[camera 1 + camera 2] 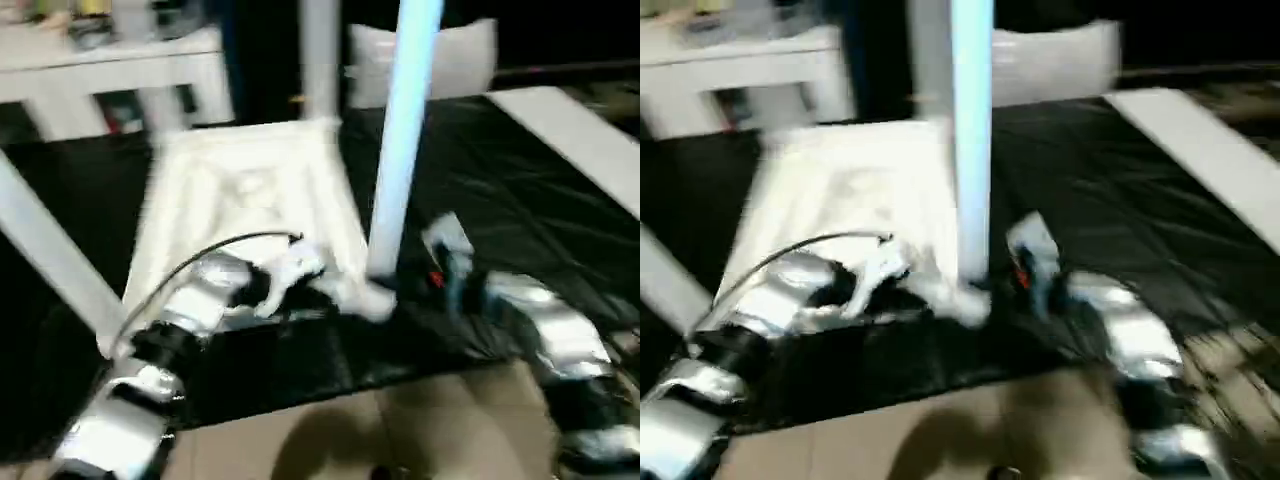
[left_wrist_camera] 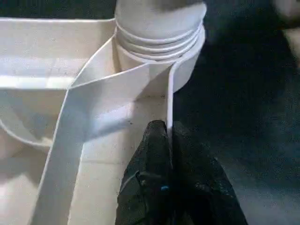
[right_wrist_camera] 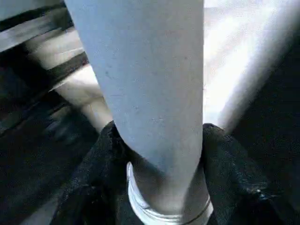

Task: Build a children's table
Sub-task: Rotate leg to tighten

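1. Working on the upturned table top (image 1: 240,200), we have it lying ribbed side up on the black-covered desk (image 1: 520,200); this top serves as our landmark throughout.

2. Our left claw (image 2: 168,140) is pressed together on the thin side wall of the top, just beside the near corner socket (image 2: 159,51). We judge this pinch is meant to keep the top from sliding or turning while a leg is worked into that socket.

3. Our right claw (image 3: 157,154) is clamped on the near leg (image 1: 405,140), low down on the tube, just above the top's near corner. A grip this close to the socket should give the best control over the threaded end and limit any lean of the long tube.

4. The near leg stands upright in the near corner socket. Its ringed end shows at the socket mouth in the left wrist view, so we judge it is not yet fully seated.

5. A second leg (image 1: 320,60) rises from the far corner of the top.

6. A further leg (image 1: 50,250) slants past the top's left edge; whether it is seated in a socket we cannot tell.

7. Next step, by our judgement: seating the near leg while the left claw resists the twist.
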